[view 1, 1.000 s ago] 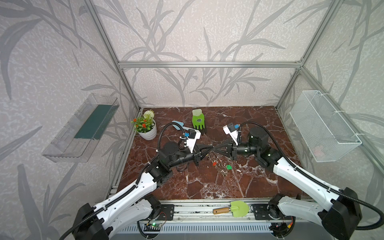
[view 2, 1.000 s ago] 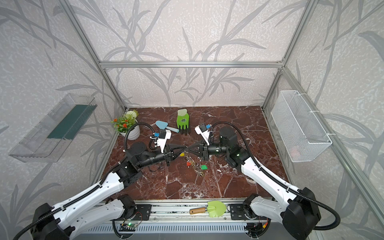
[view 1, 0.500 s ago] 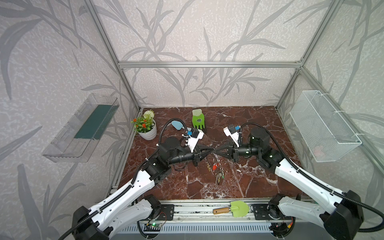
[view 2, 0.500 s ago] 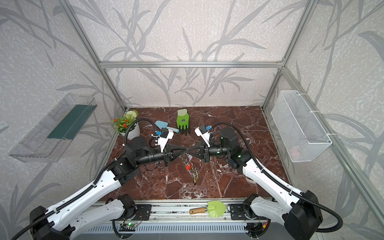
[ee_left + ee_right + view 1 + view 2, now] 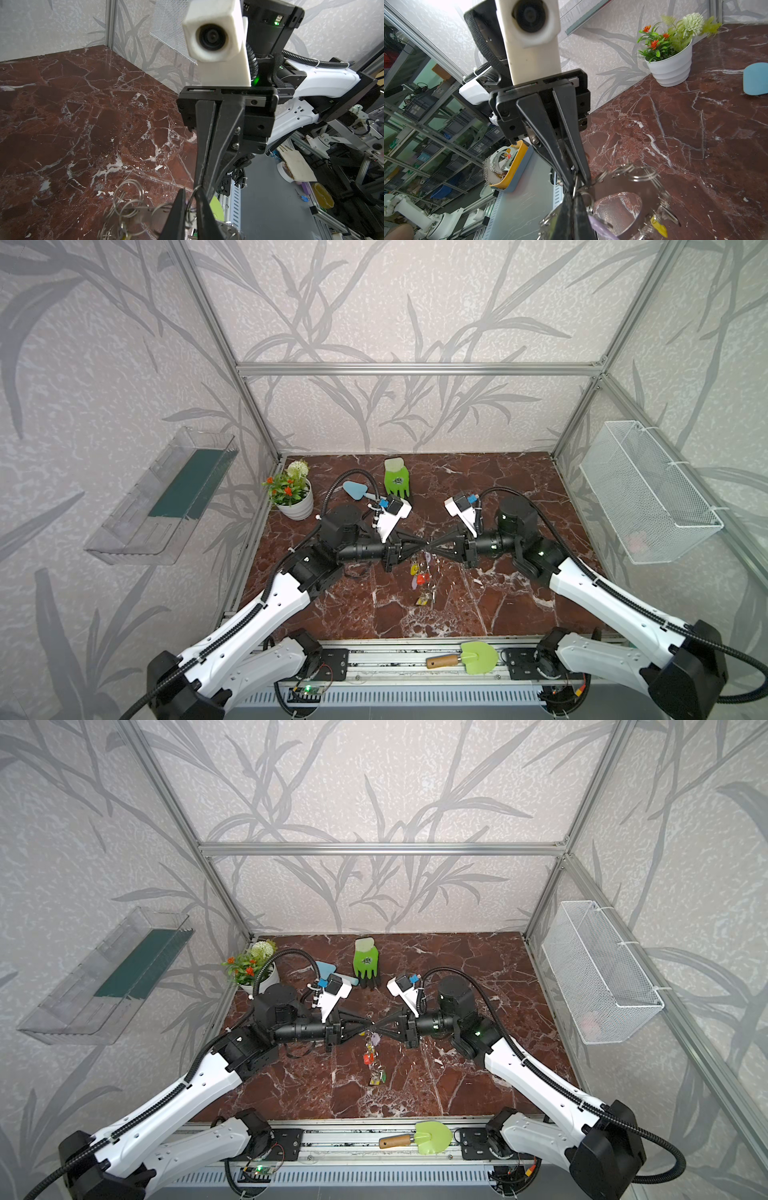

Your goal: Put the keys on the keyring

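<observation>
Over the middle of the table [image 5: 519, 597] the left gripper [image 5: 420, 549] and the right gripper [image 5: 436, 549] meet tip to tip, both arms lying almost level. The keyring [image 5: 616, 185], a flat grey disc with an open centre, hangs in the air just under that meeting point. The keys [image 5: 419, 578] dangle from it in a string toward the table's front edge: lilac highest, then yellow and red, then a yellow and green pair lowest. Whether the lowest tags touch the table I cannot tell.

In the left wrist view the left fingers [image 5: 179, 209] stand narrowly apart, with a thin wire ring passing through the gap between them. The right fingers [image 5: 568, 214] are pressed together on what looks like a small wire loop at the keyring's rim.

A flower pot [image 5: 295, 506] stands by the left edge near the back corner. A green glove [image 5: 395, 481] lies near the back edge.
</observation>
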`<state>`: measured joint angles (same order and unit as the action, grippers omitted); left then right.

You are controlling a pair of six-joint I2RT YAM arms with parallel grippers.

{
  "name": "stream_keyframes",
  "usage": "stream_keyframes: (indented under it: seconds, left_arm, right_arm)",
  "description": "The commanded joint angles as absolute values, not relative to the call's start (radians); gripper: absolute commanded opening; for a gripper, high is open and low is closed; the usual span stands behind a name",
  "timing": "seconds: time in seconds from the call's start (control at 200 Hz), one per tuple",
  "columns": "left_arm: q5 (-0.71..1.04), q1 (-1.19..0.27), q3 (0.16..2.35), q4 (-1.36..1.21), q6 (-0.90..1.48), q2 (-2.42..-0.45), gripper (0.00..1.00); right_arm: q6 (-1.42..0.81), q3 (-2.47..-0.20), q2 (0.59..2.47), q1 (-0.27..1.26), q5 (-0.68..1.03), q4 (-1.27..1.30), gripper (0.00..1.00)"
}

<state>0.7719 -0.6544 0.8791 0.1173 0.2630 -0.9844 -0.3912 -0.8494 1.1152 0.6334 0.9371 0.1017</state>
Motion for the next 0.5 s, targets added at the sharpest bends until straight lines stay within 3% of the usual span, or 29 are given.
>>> stream_keyframes:
  seconds: [0.0,0.16,0.245,0.45,0.495]
  left_arm:
    - [0.911,-0.661,0.928,0.172,0.222,-0.996,0.14]
    - [0.955,-0.657,0.952,0.222,0.186,-1.016,0.09]
    - [0.964,-0.655,0.965,0.245,0.169,-1.024,0.0]
    - [0.929,-0.647,0.961,0.217,0.194,-1.013,0.0]
    - [0.905,-0.646,0.944,0.175,0.222,-0.999,0.0]
  right_arm:
    - [-0.376,-0.853,1.096,0.638,0.914,0.143,0.0]
    - [-0.373,-0.854,1.101,0.638,0.916,0.141,0.0]
    - [-0.369,-0.856,1.1,0.637,0.917,0.137,0.0]
    - [-0.358,-0.864,1.1,0.637,0.875,0.108,0.0]
    - [-0.348,-0.866,1.098,0.634,0.858,0.086,0.08]
